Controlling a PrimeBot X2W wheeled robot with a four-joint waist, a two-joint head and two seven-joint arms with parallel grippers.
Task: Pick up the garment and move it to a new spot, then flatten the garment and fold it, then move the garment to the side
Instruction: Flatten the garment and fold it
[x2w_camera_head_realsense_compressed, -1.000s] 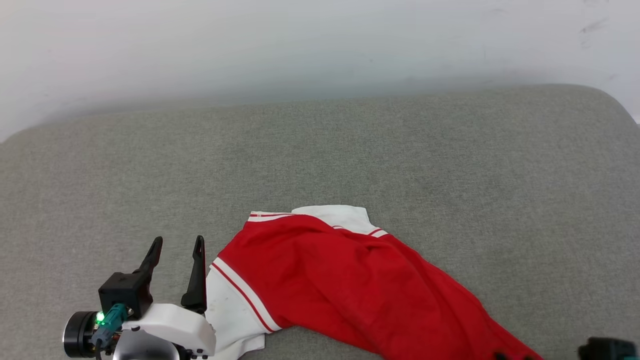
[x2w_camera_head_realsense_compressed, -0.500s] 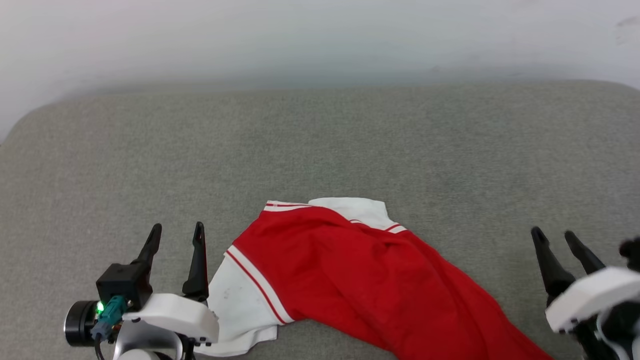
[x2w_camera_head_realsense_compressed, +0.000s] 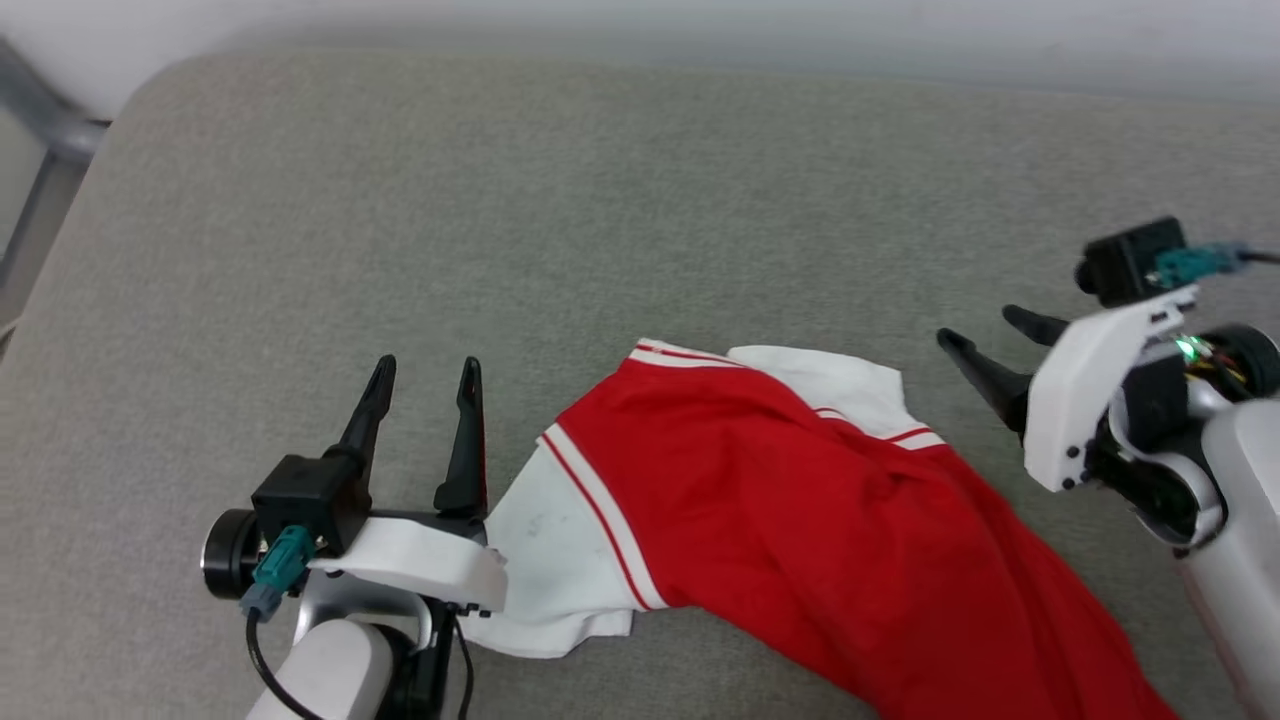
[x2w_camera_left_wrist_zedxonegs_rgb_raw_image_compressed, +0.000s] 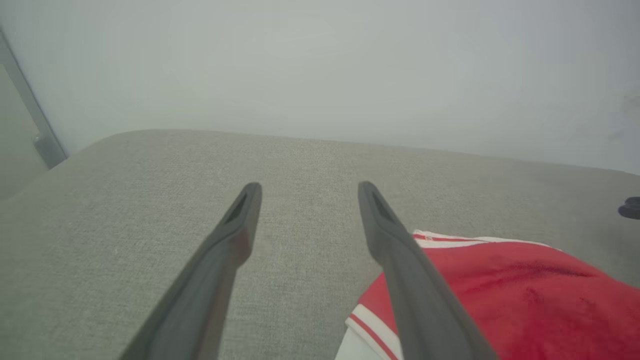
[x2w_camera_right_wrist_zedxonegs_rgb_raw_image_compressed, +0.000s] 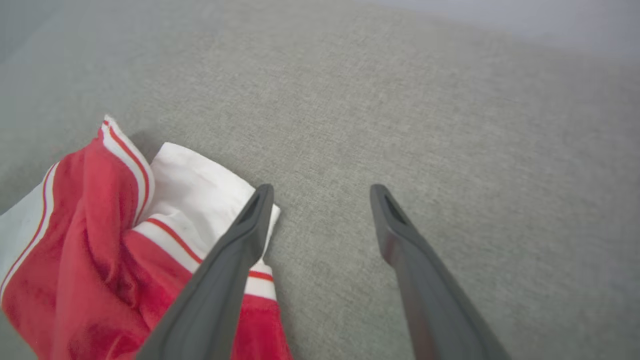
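Red shirt (x2w_camera_head_realsense_compressed: 800, 520) lies rumpled and slanted across the grey cushion (x2w_camera_head_realsense_compressed: 640, 220), one white sleeve (x2w_camera_head_realsense_compressed: 545, 560) right by the left gripper (x2w_camera_head_realsense_compressed: 428, 362), whose fingers stand apart with nothing in them. What's new: the right gripper (x2w_camera_head_realsense_compressed: 975, 325) has swung up from the bottom corner to just beside the other white sleeve (x2w_camera_head_realsense_compressed: 840, 375), also spread wide and empty. Shirt hasn't budged, the camera shifted. Can't quite tell if a fingertip touches that sleeve. My guess is both are lining up to grab and flatten it
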